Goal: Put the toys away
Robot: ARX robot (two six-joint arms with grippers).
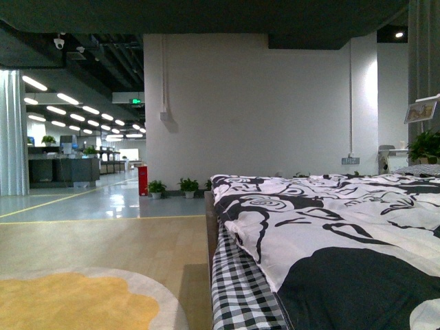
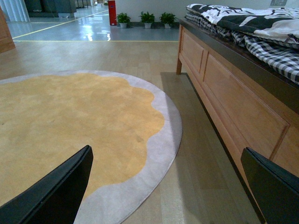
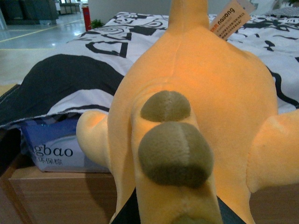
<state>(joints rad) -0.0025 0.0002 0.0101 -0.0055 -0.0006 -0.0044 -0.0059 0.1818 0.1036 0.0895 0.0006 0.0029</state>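
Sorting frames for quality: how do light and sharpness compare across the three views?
Front view: dim, bright ceiling strips, glare on the glossy grey floor. Left wrist view: evenly lit, sharp round yellow rug. Right wrist view: orange plush toy fills the frame, close and slightly soft.

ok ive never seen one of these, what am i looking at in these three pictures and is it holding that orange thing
This is a robot with two arms, each ending in two fingers, and it carries three cameras. The front view looks out from the robot's body: a bed with a black-and-white duvet, a round yellow rug on the wooden floor, and an open hall beyond. Neither arm shows there.

The left wrist view looks past the left arm's black fingers, spread wide and empty, above the same rug beside the wooden bed frame.

The right wrist view is filled by an orange plush toy with olive spots and a paper tag, in front of the bed. It sits very close to that arm's dark fingers, so it looks held, but the grip itself is hidden.
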